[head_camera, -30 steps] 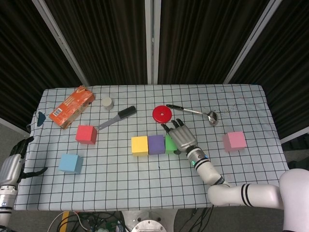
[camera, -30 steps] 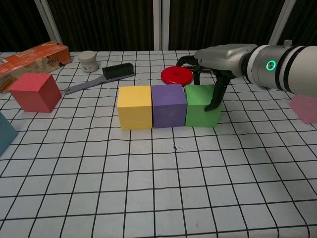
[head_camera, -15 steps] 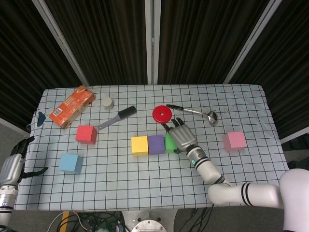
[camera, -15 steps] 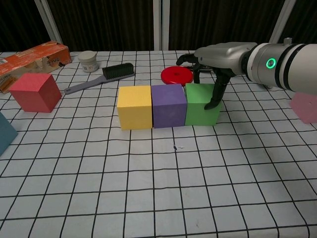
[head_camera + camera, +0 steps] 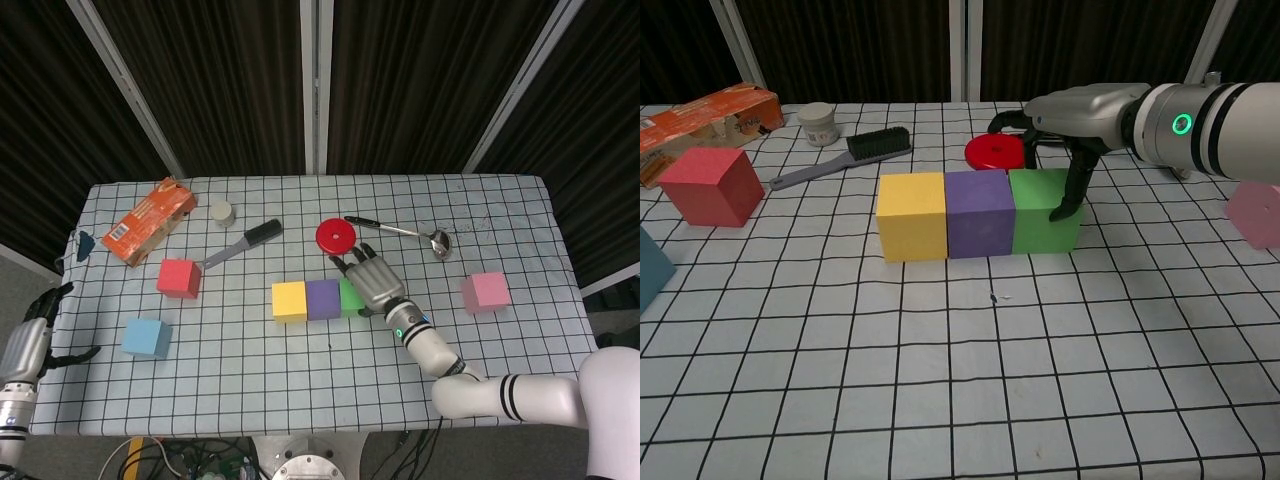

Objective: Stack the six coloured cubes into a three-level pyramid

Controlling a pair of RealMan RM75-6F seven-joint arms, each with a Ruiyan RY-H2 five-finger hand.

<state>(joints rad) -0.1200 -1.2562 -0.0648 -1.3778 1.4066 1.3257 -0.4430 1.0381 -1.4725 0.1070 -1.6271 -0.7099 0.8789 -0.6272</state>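
The right hand (image 5: 1072,118) arches over the green cube (image 5: 1042,212), fingers curled down its sides, gripping it. That cube touches the purple cube (image 5: 978,213), which touches the yellow cube (image 5: 911,215). Pink cube (image 5: 486,291) lies well right of green; red cube (image 5: 179,277) and blue cube (image 5: 146,338) well left. The left hand (image 5: 28,340) hangs spread off the table's edge

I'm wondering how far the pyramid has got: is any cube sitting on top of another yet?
No: the yellow cube, purple cube and green cube stand side by side on the table, with nothing stacked on them.
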